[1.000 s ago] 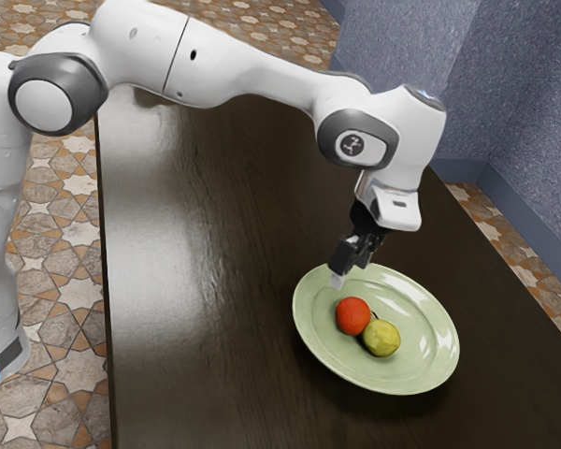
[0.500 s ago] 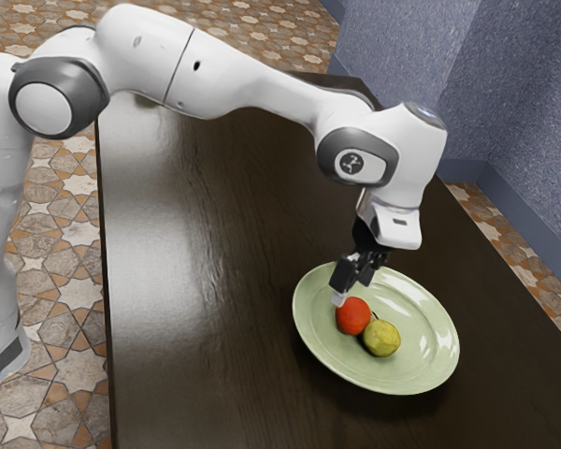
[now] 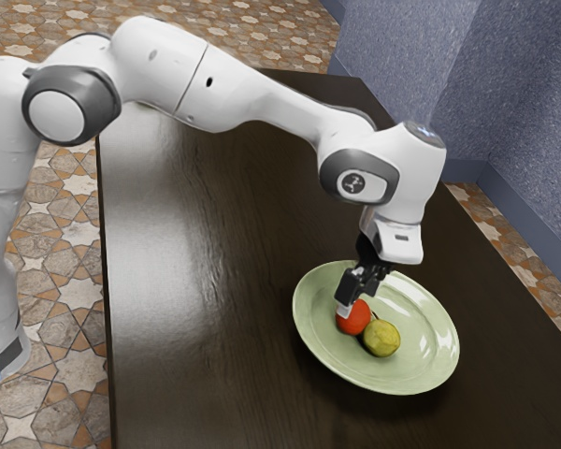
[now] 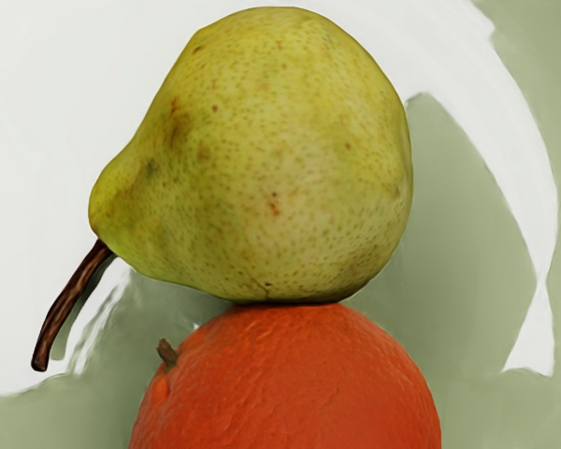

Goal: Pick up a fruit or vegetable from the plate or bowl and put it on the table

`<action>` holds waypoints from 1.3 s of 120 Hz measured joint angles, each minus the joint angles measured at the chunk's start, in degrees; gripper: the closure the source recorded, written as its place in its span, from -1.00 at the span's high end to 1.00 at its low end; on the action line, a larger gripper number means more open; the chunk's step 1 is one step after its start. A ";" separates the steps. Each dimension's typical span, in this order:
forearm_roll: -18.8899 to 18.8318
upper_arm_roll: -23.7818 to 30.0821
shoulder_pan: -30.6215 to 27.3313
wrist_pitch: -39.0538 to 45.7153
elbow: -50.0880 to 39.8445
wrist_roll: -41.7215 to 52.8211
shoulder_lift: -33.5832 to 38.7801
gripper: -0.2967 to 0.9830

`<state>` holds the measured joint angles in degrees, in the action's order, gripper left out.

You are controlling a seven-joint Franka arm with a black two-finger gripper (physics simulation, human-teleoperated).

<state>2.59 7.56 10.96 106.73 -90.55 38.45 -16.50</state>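
We can't tell whether our end effector [image 3: 351,304] is open; pressing the orange [image 4: 290,383] off-centre could shove the adjoining pear [image 4: 271,168].

Arm [image 3: 226,92] outstretched, wrist [image 3: 393,178] bent, hand [image 3: 347,307] downward

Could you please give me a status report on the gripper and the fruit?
Gripper low at the orange fruit, grip unclear. Orange fruit on green plate, not lifted. Pear right against it, might get nudged.
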 joint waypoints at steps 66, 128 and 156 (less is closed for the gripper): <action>-0.08 -0.07 0.56 1.60 0.00 0.24 -0.98 0.53; 0.12 -0.42 0.55 1.72 0.00 0.16 -2.53 0.30; -0.03 -0.53 0.56 1.95 0.00 -0.17 -2.95 0.05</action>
<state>2.56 7.03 11.52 108.68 -90.55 38.27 -19.45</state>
